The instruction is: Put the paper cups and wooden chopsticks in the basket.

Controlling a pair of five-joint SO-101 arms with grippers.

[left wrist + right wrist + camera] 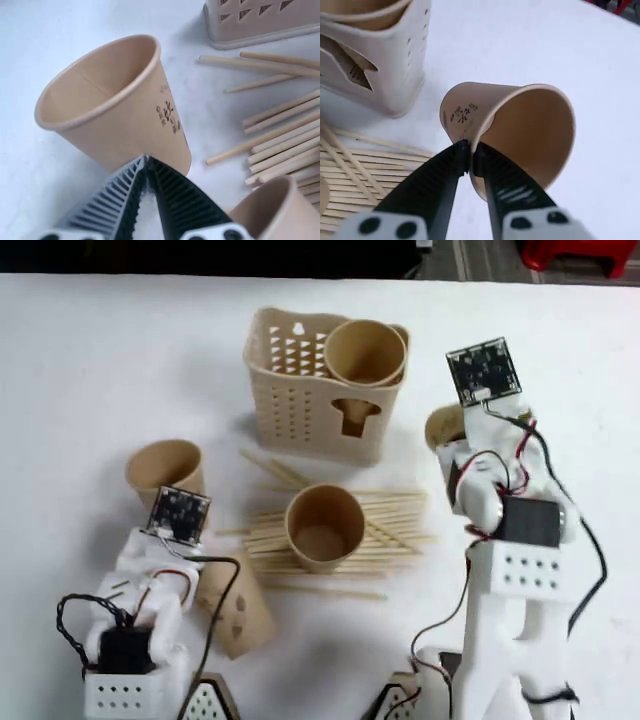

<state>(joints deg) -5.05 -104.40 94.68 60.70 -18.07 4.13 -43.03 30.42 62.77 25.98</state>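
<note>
The right claw (469, 150) pinches the rim of a tilted tan paper cup (520, 135) just beside the beige perforated plastic basket (300, 410); the left claw (146, 162) is closed narrow against a second tan cup (110, 100) farther from the basket; pale wooden chopsticks (390, 530) lie scattered before the basket.

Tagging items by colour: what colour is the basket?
The basket is cream-beige with perforated walls; the high view shows it best.
</note>
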